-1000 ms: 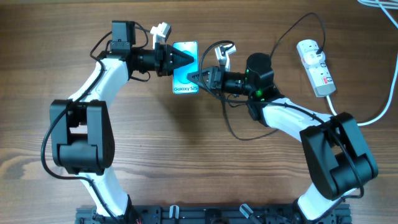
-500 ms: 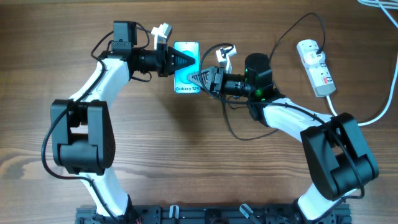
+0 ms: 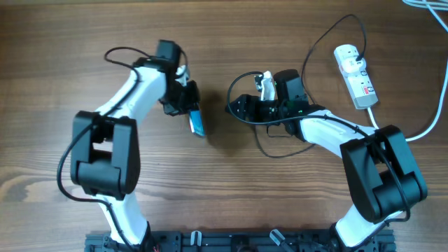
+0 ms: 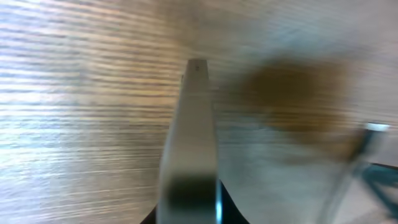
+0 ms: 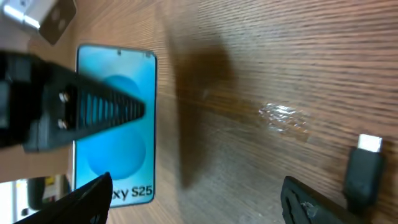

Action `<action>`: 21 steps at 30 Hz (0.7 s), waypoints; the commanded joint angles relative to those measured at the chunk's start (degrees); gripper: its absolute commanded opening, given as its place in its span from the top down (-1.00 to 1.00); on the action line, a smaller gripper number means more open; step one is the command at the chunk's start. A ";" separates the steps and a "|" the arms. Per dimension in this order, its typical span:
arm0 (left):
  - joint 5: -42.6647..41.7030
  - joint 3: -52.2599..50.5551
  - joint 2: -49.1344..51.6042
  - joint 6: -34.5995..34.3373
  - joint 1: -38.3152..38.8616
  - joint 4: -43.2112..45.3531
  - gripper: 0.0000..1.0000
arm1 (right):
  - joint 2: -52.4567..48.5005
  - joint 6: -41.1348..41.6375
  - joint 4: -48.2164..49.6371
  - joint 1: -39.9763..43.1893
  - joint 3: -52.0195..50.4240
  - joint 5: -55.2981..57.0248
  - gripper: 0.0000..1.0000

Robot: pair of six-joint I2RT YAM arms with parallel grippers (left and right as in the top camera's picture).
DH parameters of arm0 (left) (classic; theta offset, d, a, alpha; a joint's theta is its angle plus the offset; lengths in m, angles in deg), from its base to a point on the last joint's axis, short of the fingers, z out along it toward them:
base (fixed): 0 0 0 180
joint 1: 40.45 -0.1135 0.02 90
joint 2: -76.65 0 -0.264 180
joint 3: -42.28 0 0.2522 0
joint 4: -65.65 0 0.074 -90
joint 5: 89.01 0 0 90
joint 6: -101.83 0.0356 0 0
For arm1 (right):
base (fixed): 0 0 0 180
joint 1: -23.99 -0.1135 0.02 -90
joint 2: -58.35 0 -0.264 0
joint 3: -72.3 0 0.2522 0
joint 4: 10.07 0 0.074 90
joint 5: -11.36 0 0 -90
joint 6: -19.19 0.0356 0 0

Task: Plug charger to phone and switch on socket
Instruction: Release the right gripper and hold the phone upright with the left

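In the overhead view my left gripper (image 3: 192, 110) is shut on the phone (image 3: 197, 124), which is tipped up on edge left of centre. The left wrist view is blurred and shows the phone (image 4: 193, 137) edge-on between the jaws of the left gripper (image 4: 193, 214). My right gripper (image 3: 239, 106) stands open, apart from the phone. In the right wrist view the turquoise phone (image 5: 115, 134) is at the left, and the right gripper (image 5: 202, 205) is wide and holds nothing. The charger plug (image 5: 367, 167) lies loose on the wood beside the right finger. The charger cable (image 3: 329, 31) runs to the socket (image 3: 355, 77).
A thick white cord (image 3: 428, 124) leaves the socket and curves off the right edge. Another white cable (image 3: 428, 8) crosses the top right corner. The black cable (image 3: 269, 152) loops on the wood under my right forearm.
The left arm swung towards the front and tipped the phone from flat to edge-on. The right gripper opened wide and drew back from the phone.
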 commanded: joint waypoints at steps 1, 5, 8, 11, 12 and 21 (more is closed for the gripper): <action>20.52 0.55 -1.44 -1.20 7.54 -2.14 0.92 | -1.03 -1.14 -0.17 0.09 -0.24 3.23 -0.74; 22.99 0.55 -1.42 -3.52 11.91 -4.70 0.92 | -1.03 -1.18 -0.70 0.09 -0.24 3.41 -0.75; 21.88 0.52 -1.42 -5.73 12.26 -6.49 0.92 | -1.03 -1.16 -1.11 0.09 -0.24 3.43 -0.75; 19.47 0.52 -1.42 -5.73 12.26 -6.47 0.81 | -1.03 -1.18 -1.14 0.09 -0.24 3.87 -0.75; 19.30 0.52 -1.42 -5.70 12.26 -6.45 0.76 | -1.03 -1.18 -1.14 0.09 -0.24 3.85 -0.75; 16.46 0.52 -1.42 -5.77 12.26 -7.65 0.68 | -1.03 -1.18 -1.36 0.09 -0.24 3.85 -0.75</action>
